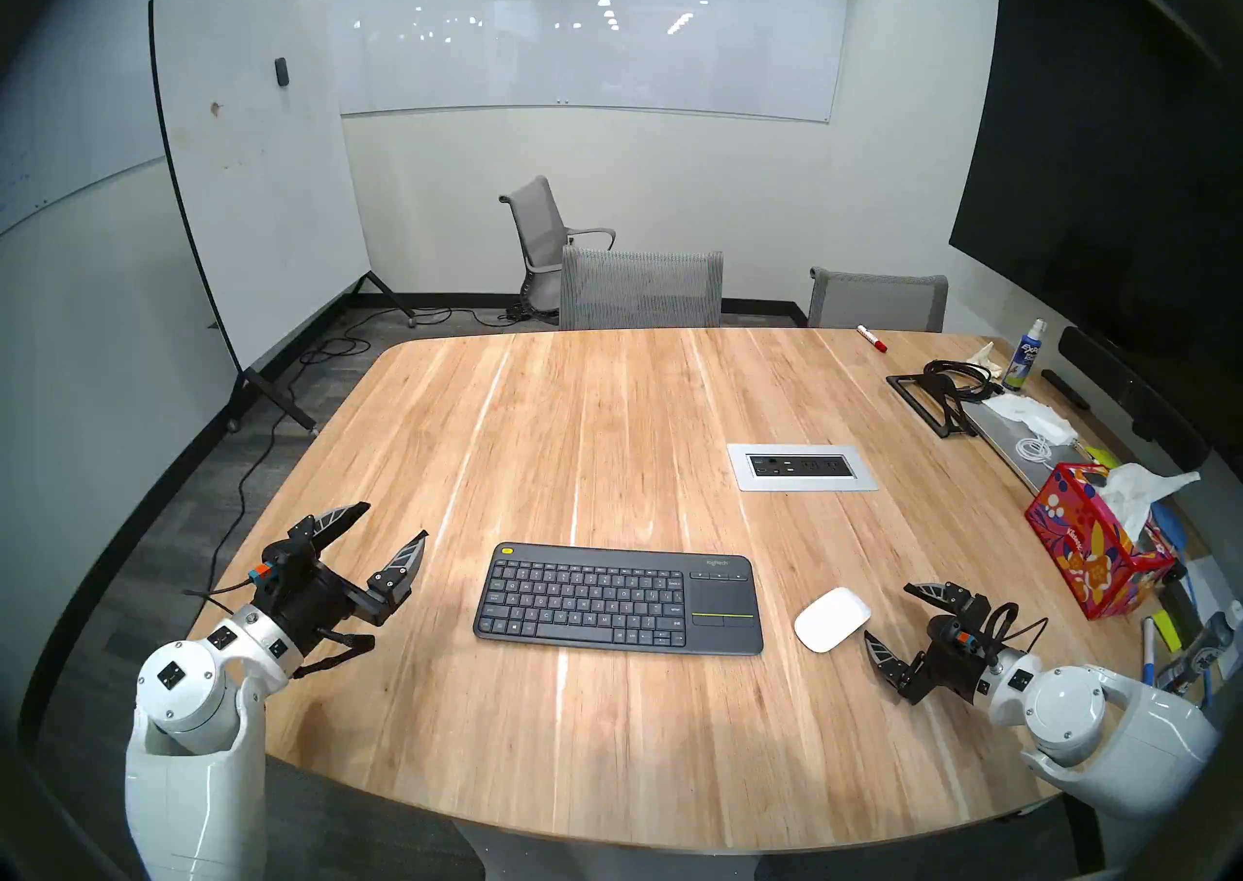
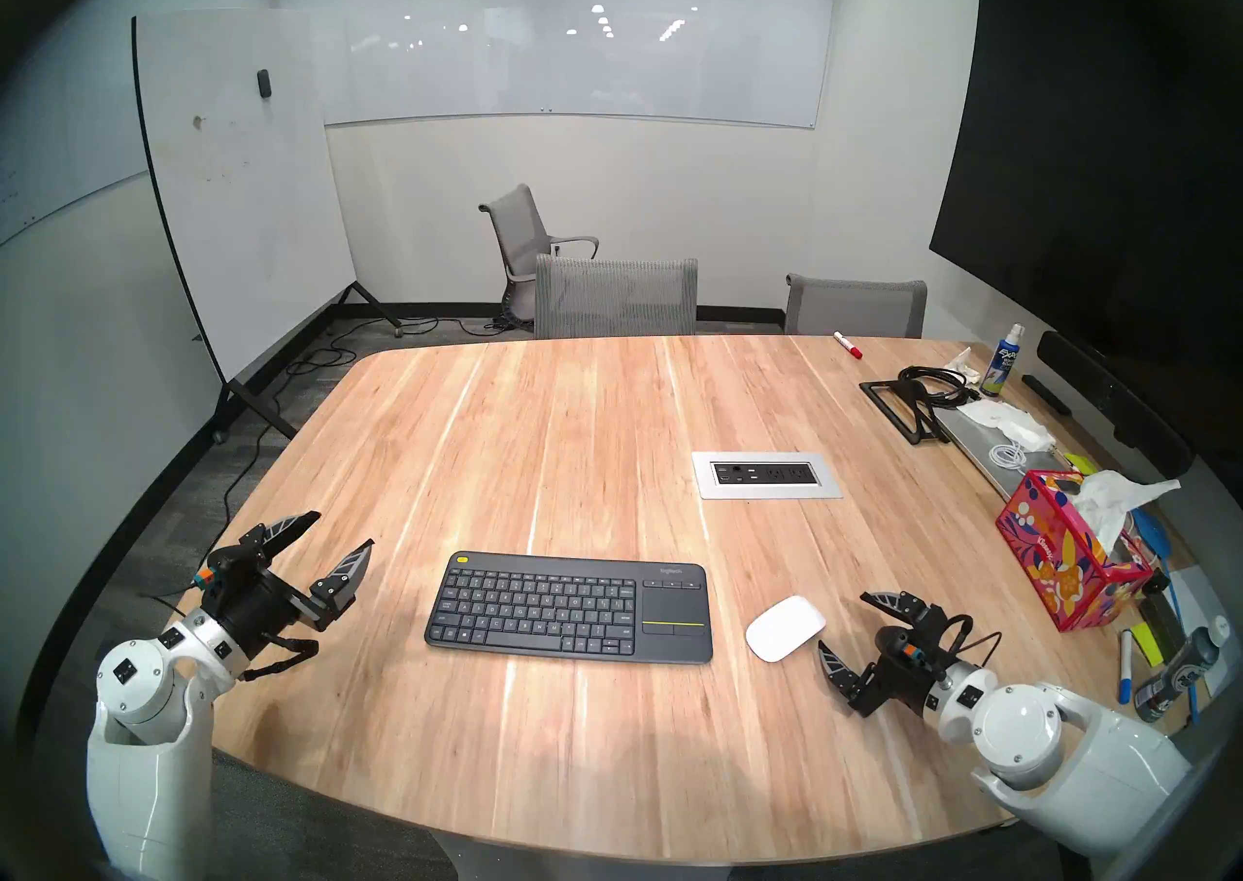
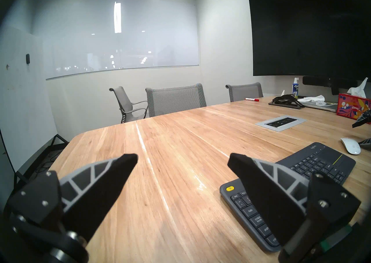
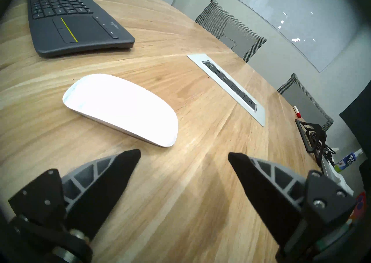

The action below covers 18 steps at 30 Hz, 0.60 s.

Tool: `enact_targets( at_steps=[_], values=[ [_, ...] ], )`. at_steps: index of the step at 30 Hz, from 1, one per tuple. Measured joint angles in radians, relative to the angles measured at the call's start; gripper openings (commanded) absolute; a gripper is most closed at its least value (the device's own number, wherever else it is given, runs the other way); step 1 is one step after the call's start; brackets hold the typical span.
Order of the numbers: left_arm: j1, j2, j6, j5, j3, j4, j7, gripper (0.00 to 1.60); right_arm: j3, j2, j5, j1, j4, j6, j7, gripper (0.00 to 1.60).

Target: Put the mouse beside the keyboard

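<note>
The white oval mouse lies flat on the wooden table, just right of the dark grey keyboard, a small gap between them. It also shows in the right wrist view and the left wrist view. The keyboard has a touchpad at its right end and a yellow button at its far left corner. My right gripper is open and empty, just right of the mouse, not touching it. My left gripper is open and empty, left of the keyboard.
A silver-framed power outlet panel is set in the table behind the mouse. A red tissue box, pens, a laptop, cables, a spray bottle and a red marker crowd the right side. Grey chairs stand at the far edge.
</note>
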Motion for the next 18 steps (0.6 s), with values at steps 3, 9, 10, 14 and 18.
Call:
enact_targets(
  at_steps=[3, 9, 10, 14, 18],
  values=[
    [0.0, 0.0, 0.0, 0.0, 0.0, 0.0, 0.0, 1.6, -0.013, -0.006, -0.001, 0.026, 0.009, 0.005, 0.008, 1.6],
    [0.0, 0.0, 0.0, 0.0, 0.0, 0.0, 0.0, 1.6, -0.043, -0.02, -0.013, 0.084, 0.029, 0.015, 0.024, 1.6],
    [0.0, 0.0, 0.0, 0.0, 0.0, 0.0, 0.0, 1.6, -0.051, -0.025, -0.018, 0.1, 0.035, 0.017, 0.028, 1.6],
    [0.0, 0.0, 0.0, 0.0, 0.0, 0.0, 0.0, 1.6, -0.067, -0.038, -0.027, 0.134, 0.048, 0.021, 0.035, 1.6],
    [0.0, 0.0, 0.0, 0.0, 0.0, 0.0, 0.0, 1.6, -0.083, -0.053, -0.037, 0.167, 0.063, 0.023, 0.04, 1.6]
  ],
)
